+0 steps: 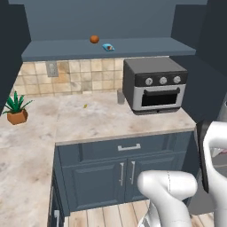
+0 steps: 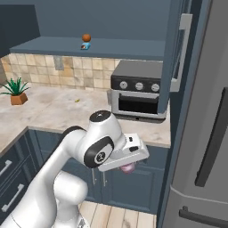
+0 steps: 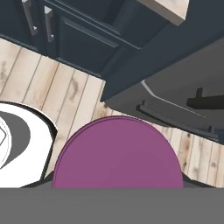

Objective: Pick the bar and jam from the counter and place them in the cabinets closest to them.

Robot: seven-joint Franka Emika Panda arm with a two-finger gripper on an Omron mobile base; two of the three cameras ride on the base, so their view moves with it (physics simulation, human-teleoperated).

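Pincer (image 2: 129, 168) grips jam (image 3: 117, 153) | low, beside fridge (image 2: 200, 133)

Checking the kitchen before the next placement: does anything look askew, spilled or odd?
Nothing spilled or damaged. The bar lies on the open cabinet shelf beside an orange-brown ball. The jam is in the gripper, low in front of the base cabinets.

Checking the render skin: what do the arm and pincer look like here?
Glossy white rounded arm segments with dark grey joint caps; one cap carries a small white emblem. The hand is a white boxy block ending in the pincer. No cables or sleeves visible.
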